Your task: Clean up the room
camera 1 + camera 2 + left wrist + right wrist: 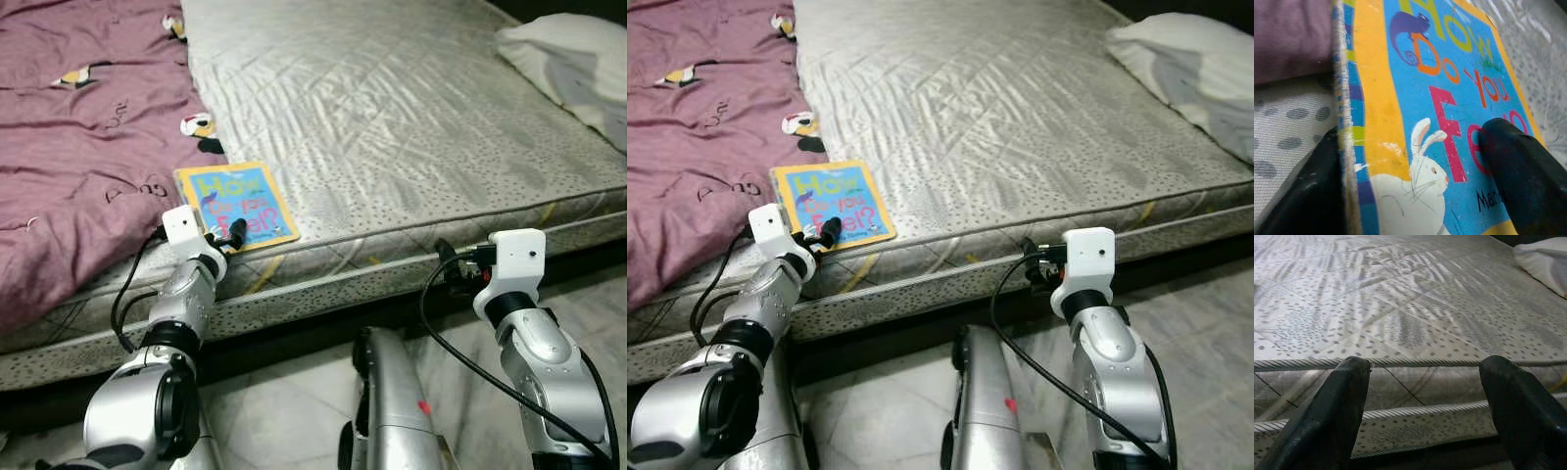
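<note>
Between the two black fingers of the left gripper (231, 235) lies the near edge of a children's board book (236, 206), titled "How Do You Feel?", with one finger (1520, 169) pressed on the blue cover beside the white rabbit and the other (1312, 191) down along the worn spine side, so the fingers are spread around the book's spine edge rather than clenched on it. The book lies flat at the front edge of the bare grey mattress (392, 108), just beyond the fingers, and its far side touches the rumpled purple blanket (78, 147) that covers the mattress off to the left of the fingers. It looks stiff and light, with thick card pages and a glossy cover that may slip under hard pads; the frayed spine edge is the thickest part and likely the surest place to pinch, deep enough that the book does not swing. The right gripper (1425, 396) hangs with its fingers spread wide, grasping nothing, facing the piped side seam of the mattress. Far beyond it, at the mattress's distant corner, rests a white pillow (573, 59).
</note>
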